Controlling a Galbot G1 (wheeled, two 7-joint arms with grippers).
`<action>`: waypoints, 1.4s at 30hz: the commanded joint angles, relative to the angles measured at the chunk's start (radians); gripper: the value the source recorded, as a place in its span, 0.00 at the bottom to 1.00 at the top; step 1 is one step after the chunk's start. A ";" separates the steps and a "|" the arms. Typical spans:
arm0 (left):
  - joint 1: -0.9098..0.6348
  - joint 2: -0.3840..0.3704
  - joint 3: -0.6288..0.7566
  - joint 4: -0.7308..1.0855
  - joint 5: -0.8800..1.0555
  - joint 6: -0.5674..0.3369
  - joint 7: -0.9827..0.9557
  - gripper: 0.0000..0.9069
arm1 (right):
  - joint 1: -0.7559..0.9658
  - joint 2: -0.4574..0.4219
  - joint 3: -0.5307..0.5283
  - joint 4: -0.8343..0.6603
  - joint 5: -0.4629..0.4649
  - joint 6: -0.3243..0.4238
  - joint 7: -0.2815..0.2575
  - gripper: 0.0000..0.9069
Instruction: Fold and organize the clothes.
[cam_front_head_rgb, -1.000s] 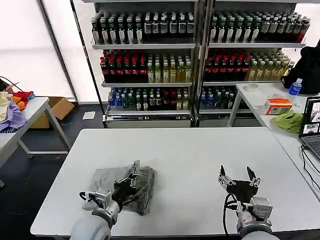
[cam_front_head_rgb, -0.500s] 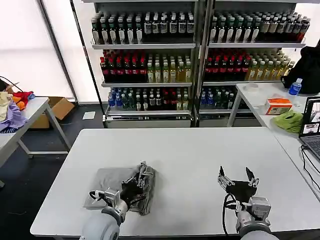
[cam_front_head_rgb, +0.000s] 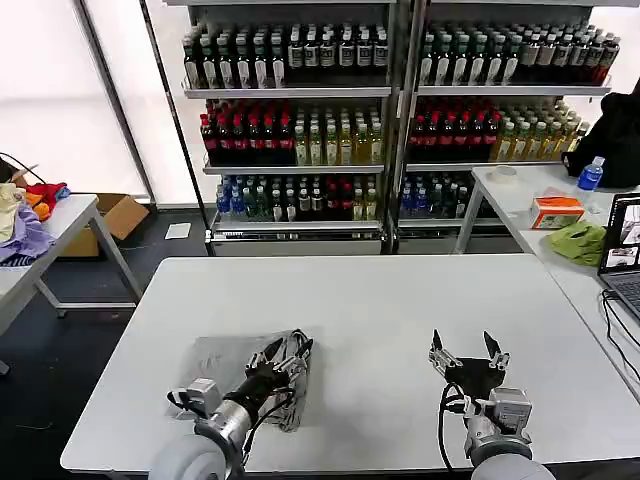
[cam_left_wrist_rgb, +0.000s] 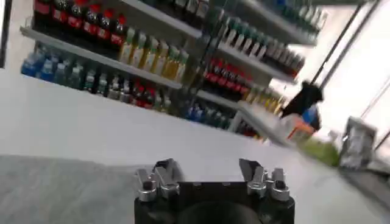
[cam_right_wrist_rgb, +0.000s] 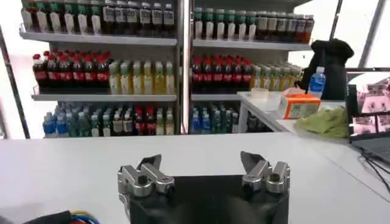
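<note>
Plainly, the main hazard lies at the lower left of the head view, where the left gripper (cam_front_head_rgb: 290, 352) is set over the right edge of the grey shirt (cam_front_head_rgb: 225, 360). The shirt lies in a loose, partly folded heap on the white table (cam_front_head_rgb: 400, 300), near its front edge, and the right-hand side of the heap is bunched into a raised ridge just beside the fingers. In the left wrist view the fingers (cam_left_wrist_rgb: 159, 176) are seen spread, with nothing between them, and grey cloth (cam_left_wrist_rgb: 55, 189) is seen at the lower left of that picture. If the gripper is drawn away carelessly, a fingertip could be snagged in the ridge and the fold dragged open; if it is pressed down, the ridge could be creased crookedly. Being near the table's front edge, the heap could also be pulled off it.

The right gripper (cam_front_head_rgb: 468, 360) is held released above bare table at the lower right of the head view, well apart from the shirt; the same spread is shown in the right wrist view (cam_right_wrist_rgb: 204, 170).

Compared with the head view a second ago, the left gripper has been carried rightward and toward the far side, off the middle of the heap to its right edge, and the cloth has been gathered narrower. The right gripper has been shifted only slightly.
</note>
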 joint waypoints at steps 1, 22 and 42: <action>0.050 0.019 -0.146 -0.221 -0.363 0.028 -0.086 1.00 | 0.018 -0.012 -0.009 -0.014 0.005 0.004 -0.002 1.00; 0.024 0.107 -0.289 0.214 0.293 -0.081 -0.046 1.00 | 0.020 -0.046 -0.018 -0.016 0.030 0.005 -0.010 1.00; 0.029 0.100 -0.281 0.266 0.191 -0.041 0.011 1.00 | 0.020 -0.041 -0.016 -0.025 0.024 0.006 -0.003 1.00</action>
